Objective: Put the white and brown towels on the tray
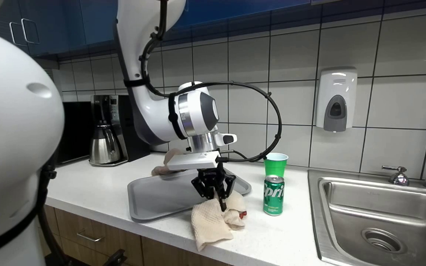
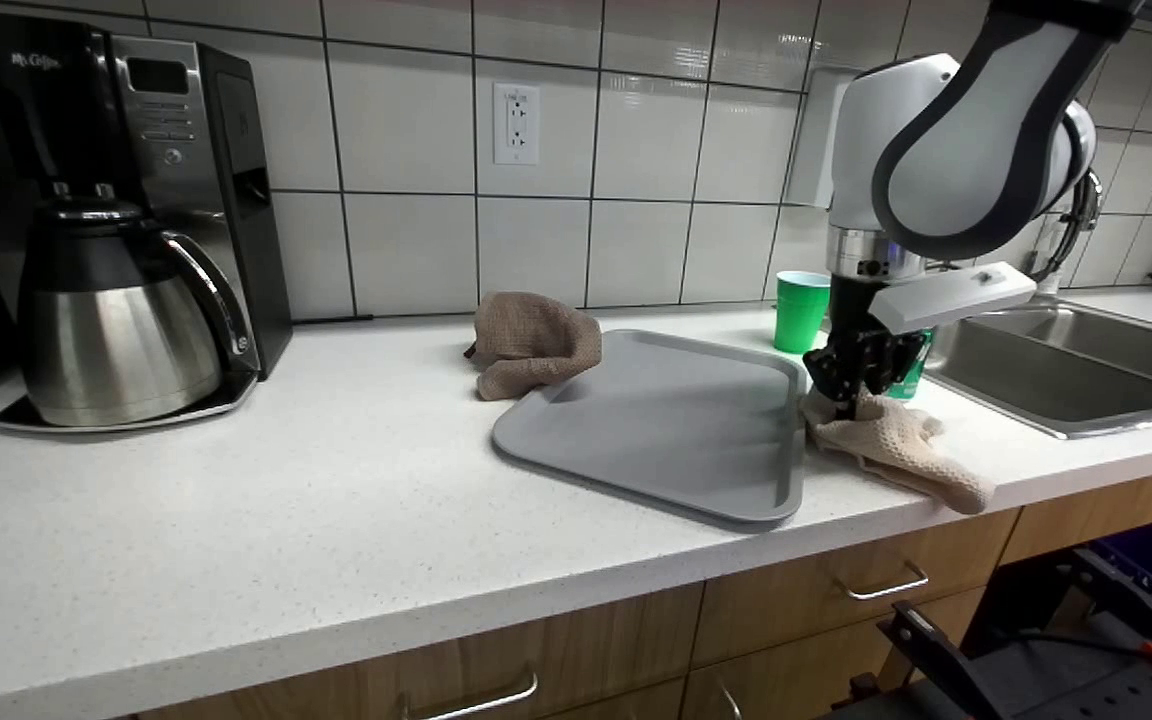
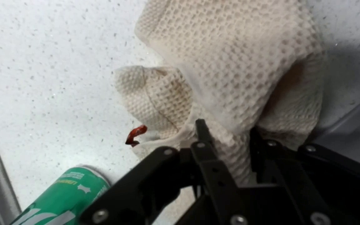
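Observation:
The white towel, cream and waffle-textured, lies crumpled on the counter beside the tray in both exterior views (image 1: 209,221) (image 2: 896,450). It fills much of the wrist view (image 3: 230,62). My gripper (image 3: 227,134) points down into it, its fingers close on either side of a bunched fold; the gripper also shows in both exterior views (image 1: 218,201) (image 2: 846,405). The fingertips are partly hidden by cloth. The brown towel (image 2: 536,340) is bunched at the far corner of the grey tray (image 2: 676,430), partly over its edge. It is partly hidden behind the arm in an exterior view (image 1: 159,170).
A green Sprite can (image 1: 273,195) stands near the white towel, with a green cup (image 1: 276,164) behind it. The metal sink (image 1: 320,221) is beyond the can. A coffee maker (image 2: 126,230) stands at the opposite end. The tray edge (image 3: 355,125) is close to the gripper.

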You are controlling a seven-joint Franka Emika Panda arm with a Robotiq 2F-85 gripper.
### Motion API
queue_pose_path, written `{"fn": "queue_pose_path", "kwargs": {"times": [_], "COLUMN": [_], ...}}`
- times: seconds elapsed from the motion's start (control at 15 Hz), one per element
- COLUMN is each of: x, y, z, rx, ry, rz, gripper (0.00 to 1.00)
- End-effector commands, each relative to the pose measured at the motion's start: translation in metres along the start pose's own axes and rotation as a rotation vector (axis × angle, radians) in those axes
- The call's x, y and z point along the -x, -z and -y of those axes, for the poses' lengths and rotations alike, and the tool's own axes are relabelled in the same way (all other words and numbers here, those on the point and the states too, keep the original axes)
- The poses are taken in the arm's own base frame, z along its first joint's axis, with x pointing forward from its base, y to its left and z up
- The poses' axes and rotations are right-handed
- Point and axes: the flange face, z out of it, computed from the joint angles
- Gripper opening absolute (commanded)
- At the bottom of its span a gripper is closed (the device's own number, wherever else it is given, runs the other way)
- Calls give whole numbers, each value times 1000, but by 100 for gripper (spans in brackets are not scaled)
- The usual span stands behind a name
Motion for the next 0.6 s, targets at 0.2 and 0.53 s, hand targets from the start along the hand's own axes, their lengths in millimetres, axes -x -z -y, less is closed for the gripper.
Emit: {"fn": "queue_pose_path", "kwargs": {"times": [0.2,0.53], "x": [3,5], "y": [31,63], "z": [-8,-7], "rx": [6,17], "ry": [-29,-1], "rz": [-53,-69], "gripper": [3,3]}}
